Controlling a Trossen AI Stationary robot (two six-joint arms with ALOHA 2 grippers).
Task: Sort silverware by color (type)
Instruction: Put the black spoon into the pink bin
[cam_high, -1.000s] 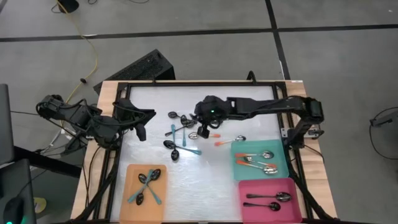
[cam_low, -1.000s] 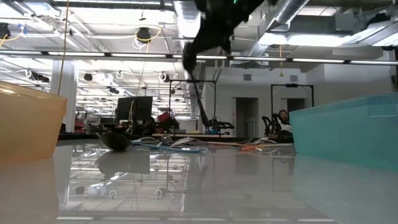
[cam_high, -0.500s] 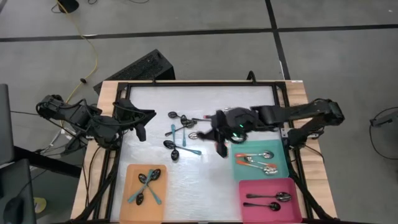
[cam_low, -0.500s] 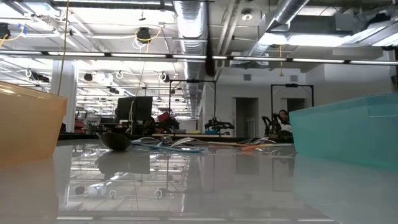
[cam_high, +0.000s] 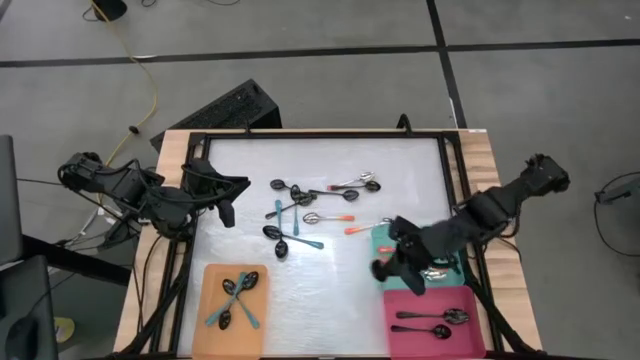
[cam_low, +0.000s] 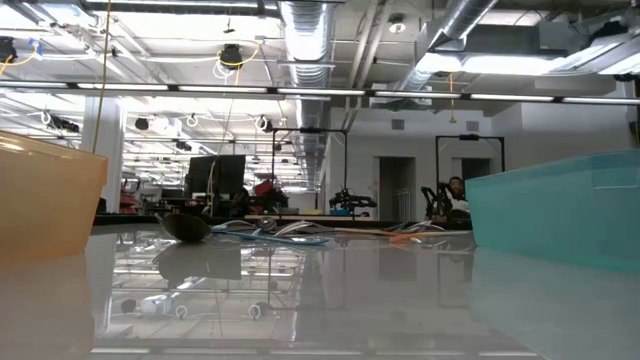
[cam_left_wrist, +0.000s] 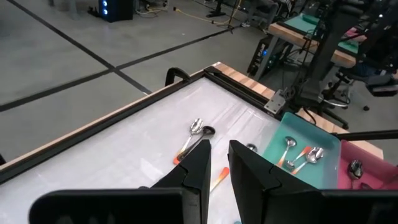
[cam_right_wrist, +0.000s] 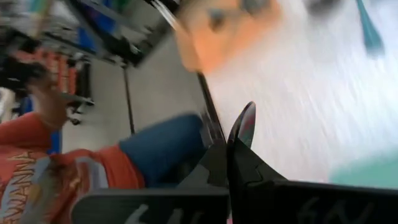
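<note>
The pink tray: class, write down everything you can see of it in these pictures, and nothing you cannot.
The pink tray is a flat, shallow rectangular tray with a low rim, plastic by its look. It lies level at the table's near right corner, right beside the teal tray. Two dark metal spoons lie inside it, roughly side by side. The right gripper hangs over the teal tray's left side; it does not touch the pink tray.

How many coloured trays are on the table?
3. The orange tray lies at the front left; the teal tray on the right, partly under the right arm; the pink tray beside it at the front right corner.
</note>
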